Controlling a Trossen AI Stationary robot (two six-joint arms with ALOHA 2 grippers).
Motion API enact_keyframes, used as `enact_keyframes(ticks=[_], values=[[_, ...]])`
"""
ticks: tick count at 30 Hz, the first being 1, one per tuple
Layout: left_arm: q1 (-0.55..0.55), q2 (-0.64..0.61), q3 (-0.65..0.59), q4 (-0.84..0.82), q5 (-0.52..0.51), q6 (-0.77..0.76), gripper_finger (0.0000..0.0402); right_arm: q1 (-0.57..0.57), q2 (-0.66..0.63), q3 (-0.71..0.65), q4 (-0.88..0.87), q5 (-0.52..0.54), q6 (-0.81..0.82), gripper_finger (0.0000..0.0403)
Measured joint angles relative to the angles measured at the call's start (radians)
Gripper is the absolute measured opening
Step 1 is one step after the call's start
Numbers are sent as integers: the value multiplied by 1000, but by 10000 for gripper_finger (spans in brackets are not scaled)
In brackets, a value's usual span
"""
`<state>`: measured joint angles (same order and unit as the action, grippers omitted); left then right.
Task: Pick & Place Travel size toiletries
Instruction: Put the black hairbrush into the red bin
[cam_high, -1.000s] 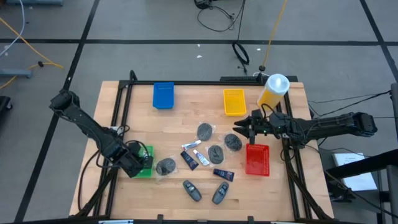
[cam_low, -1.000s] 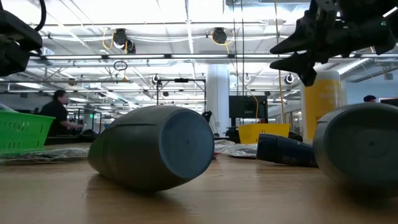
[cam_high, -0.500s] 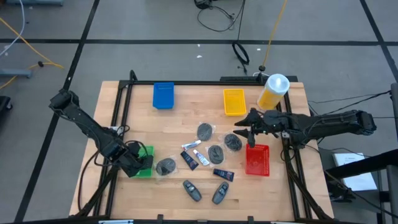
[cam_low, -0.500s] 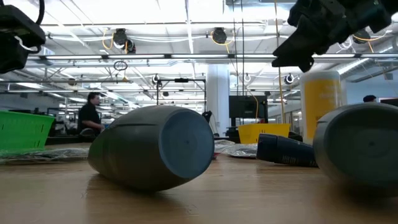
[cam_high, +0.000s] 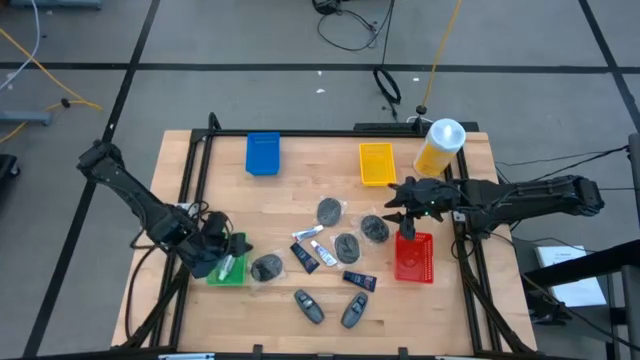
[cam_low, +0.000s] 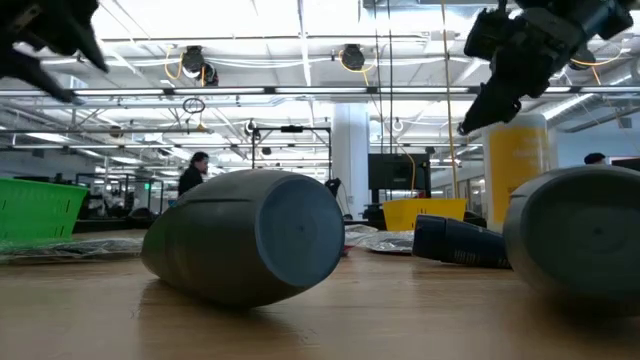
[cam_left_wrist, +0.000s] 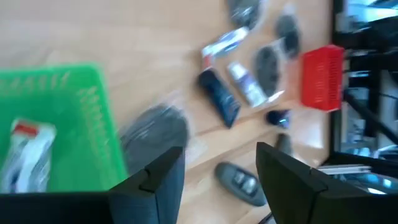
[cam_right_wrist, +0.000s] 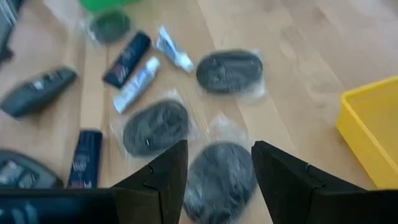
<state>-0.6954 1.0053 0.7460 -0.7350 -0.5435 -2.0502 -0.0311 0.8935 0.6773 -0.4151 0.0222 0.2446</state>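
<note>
Toiletries lie loose on the wooden table: grey wrapped pads, white tubes, dark-blue tubes and dark-grey oblong pieces. One white tube lies in the green tray. My left gripper hangs open and empty above that tray's far right corner. My right gripper is open and empty, pointing down above the rightmost pad, which shows between its fingers.
A red tray stands just right of the rightmost pad, below my right arm. A yellow tray, a blue tray and a large yellow bottle stand along the far edge. A black frame rims the table.
My left gripper has risen and moved toward the table's far edge, uncovering the white tube lying in the green tray. My right gripper has tipped its fingers downward over the rightmost pad.
</note>
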Motion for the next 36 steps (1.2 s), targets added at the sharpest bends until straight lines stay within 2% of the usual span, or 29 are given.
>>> enact_keyframes(ticks=[3,8,14,23,28,36], values=[[30,-18,22,-1,-23,73,184,-1,41,66,-82,2,-50,171],[96,-40,56,4,-34,213,180,-1,127,127,-80,2,-118,171],[184,-51,66,6,-45,348,179,-1,253,131,-45,2,-185,179],[272,-51,66,8,-35,426,179,-2,422,131,201,1,-269,213],[285,-50,66,6,-32,429,179,-12,494,130,224,3,-284,228],[299,-50,66,7,-36,456,179,-21,626,130,303,32,-279,228]])
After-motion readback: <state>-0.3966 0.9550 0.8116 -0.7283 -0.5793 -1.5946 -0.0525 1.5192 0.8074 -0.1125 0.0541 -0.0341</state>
